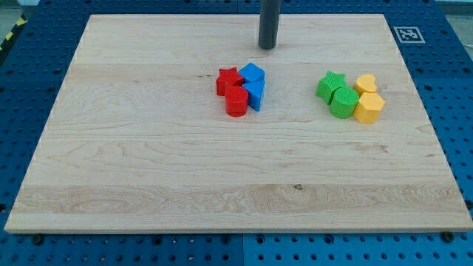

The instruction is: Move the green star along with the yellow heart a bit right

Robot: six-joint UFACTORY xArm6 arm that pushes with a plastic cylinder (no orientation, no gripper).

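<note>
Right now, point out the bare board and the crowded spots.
Bare: the wooden board across the view's bottom and left, plus the strip between the red-and-blue blocks and the green-and-yellow blocks. Both clusters are tightly packed. My tip stands above the red-and-blue blocks, apart.

The green star [330, 86] was seen lying flat on the board, toward the view's right and in its upper half, its ribbed top facing up and its points only softly made out. The yellow heart [365, 83] was seen just to the view's right of it, at about the same height, lying flat too, the two kept apart by a narrow gap.
</note>
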